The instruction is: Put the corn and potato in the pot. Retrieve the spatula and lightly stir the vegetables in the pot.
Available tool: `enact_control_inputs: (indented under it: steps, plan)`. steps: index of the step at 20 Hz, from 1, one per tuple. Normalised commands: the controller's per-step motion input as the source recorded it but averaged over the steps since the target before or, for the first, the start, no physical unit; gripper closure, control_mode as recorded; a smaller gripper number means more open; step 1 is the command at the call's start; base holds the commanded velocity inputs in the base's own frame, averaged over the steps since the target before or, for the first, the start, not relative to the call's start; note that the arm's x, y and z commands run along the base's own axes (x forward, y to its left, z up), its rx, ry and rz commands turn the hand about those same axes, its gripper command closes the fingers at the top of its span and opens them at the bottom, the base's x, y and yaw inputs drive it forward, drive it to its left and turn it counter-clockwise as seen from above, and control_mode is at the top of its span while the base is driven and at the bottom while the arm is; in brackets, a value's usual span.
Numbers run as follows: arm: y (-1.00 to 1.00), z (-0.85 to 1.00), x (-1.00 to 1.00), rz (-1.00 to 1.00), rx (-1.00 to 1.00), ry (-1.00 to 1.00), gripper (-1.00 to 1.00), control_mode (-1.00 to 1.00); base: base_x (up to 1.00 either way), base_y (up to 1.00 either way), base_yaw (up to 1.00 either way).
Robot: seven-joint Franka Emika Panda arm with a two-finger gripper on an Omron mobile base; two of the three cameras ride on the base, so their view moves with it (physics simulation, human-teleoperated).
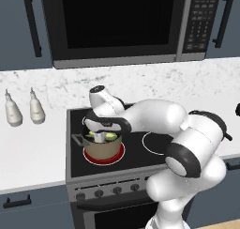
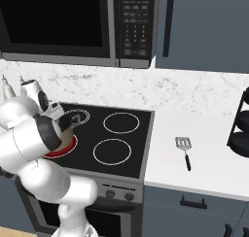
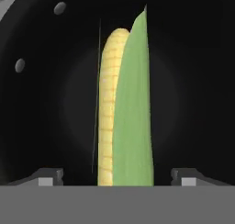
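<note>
Yellow kernels and green husk sit right up close in the hand view: the corn (image 3: 124, 113) runs between the two fingertips (image 3: 49, 176), which stand spread wide on either side with clear gaps, not touching it. So the gripper (image 3: 117, 178) is open, with the cob lying below it on the dark inside of the pot (image 3: 41, 103).

From the left base view, the arm bends over the stove (image 1: 136, 148) and the hand reaches down into the tan pot (image 1: 101, 149), which sits on a red-glowing front burner (image 1: 104, 158). A bit of green and yellow peeks out at the rim beside the hand. Can't make out the potato anywhere, honestly.

Over in the right base view, the spatula (image 2: 185, 151) lies flat on the white counter (image 2: 209, 158) to the right of the stove, head pointing toward the wall, well apart from the pot. Further back, two pale bottles (image 1: 22, 109) stand on the counter left of the stove, and a microwave (image 1: 122, 24) hangs above.
</note>
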Motion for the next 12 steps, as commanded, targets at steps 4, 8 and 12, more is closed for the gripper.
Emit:
enact_control_inputs:
  steps: [4,8,12]
  plan:
    - [-0.01,0.34,0.0,0.0,0.0,-0.15,-1.0,-1.0,0.0,0.0,0.0]
    - [-0.04,0.95,-0.04,0.0,0.02,-0.12,-1.0,-1.0,0.0,0.0,0.0]
    - [-0.32,0.95,-0.22,-0.03,0.01,0.0,-1.0,-1.0,0.0,0.0,0.0]
